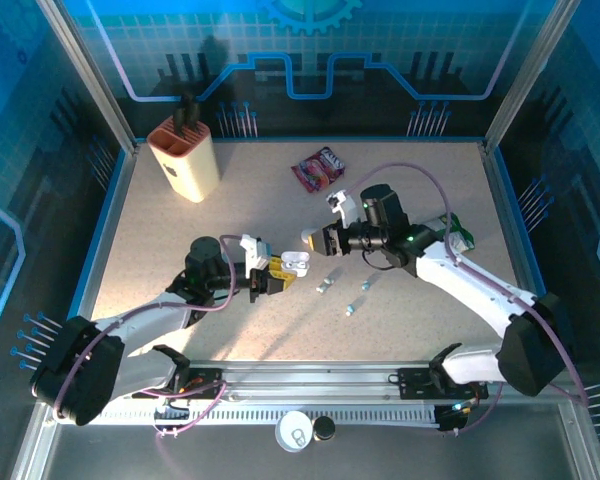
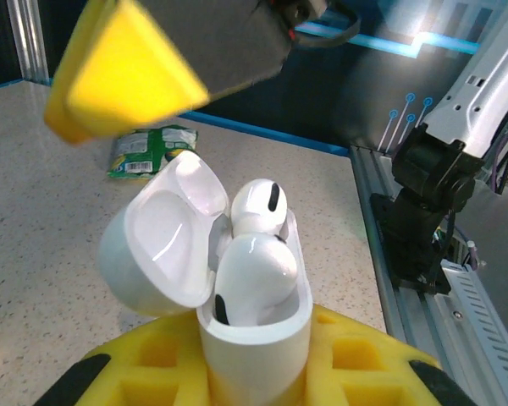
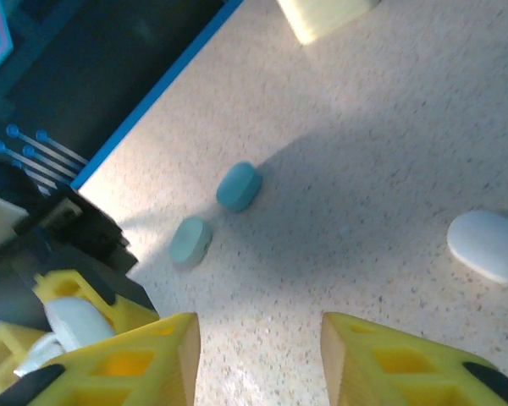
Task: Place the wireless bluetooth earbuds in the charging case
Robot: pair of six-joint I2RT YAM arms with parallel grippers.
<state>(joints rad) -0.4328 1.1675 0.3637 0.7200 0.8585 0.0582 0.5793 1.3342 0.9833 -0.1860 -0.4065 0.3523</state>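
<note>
The left pincer (image 1: 277,278) is clamped narrow on the base of the white charging case (image 2: 256,334). It holds the case upright, with the lid (image 2: 157,254) swung open to one side. Two white earbuds (image 2: 256,271) sit in the case, one behind the other. Both stand proud of the rim rather than flush, so they look only partly seated.

That is the likely source of trouble. If the lid is pushed down now, it may catch on the raised heads, jam, or flick a bud out onto the table (image 2: 42,211). A press from above that lands off-centre could tip a bud sideways in its well. It could also twist the case between the pads, since the smooth shell offers little grip.

The right pincer (image 3: 258,359) hangs just above the case, jaws apart with nothing between them. One of its yellow fingers (image 2: 118,80) looms over the lid, near enough to knock it by accident.

The buds are glossy, rounded and white, each with a dark oval mark, and they catch bright highlights.

Farther off on the table, two teal pebble shapes (image 3: 238,186) lie side by side, with a white one (image 3: 491,245) well apart from them. Whether these are cases or buds cannot be told.
</note>
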